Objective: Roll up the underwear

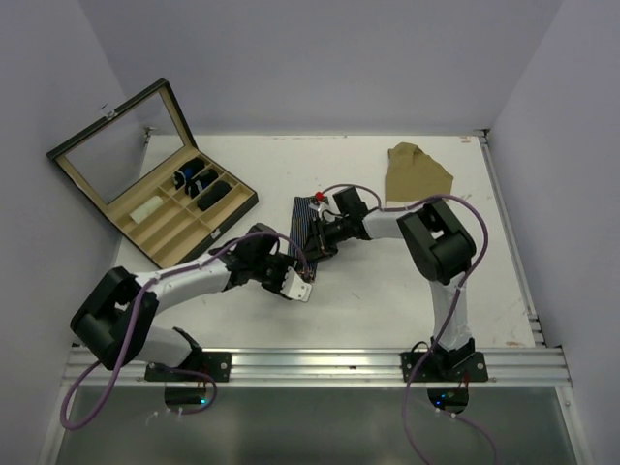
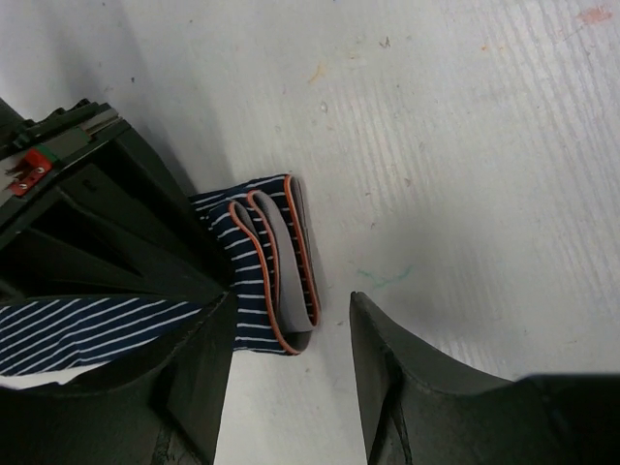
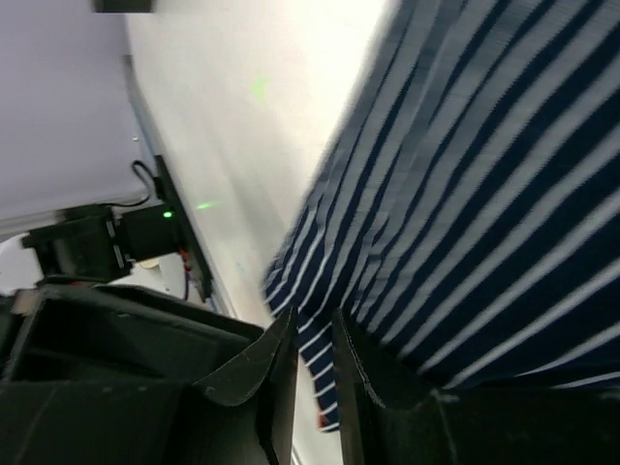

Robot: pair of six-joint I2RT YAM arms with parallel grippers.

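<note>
Count: one open display case (image 1: 145,189) sits well left of the striped underwear (image 1: 303,221). It holds three dark rolls (image 1: 194,178) and one white item (image 1: 145,210). The single underwear lies mid-tabletop (image 1: 387,291). One tan cloth (image 1: 417,172) lies behind it to the right, well apart.

Left tool (image 2: 293,308): jaws about half apart, straddling the underwear's folded, orange-trimmed end and gripping nothing. Contact cannot be confirmed.

Right tool (image 3: 312,339): fingers nearly together, at the striped fabric.

The left arm reaches in low from the underwear's left. The right arm is bent sharply at the elbow and doubles back leftward onto the underwear.
</note>
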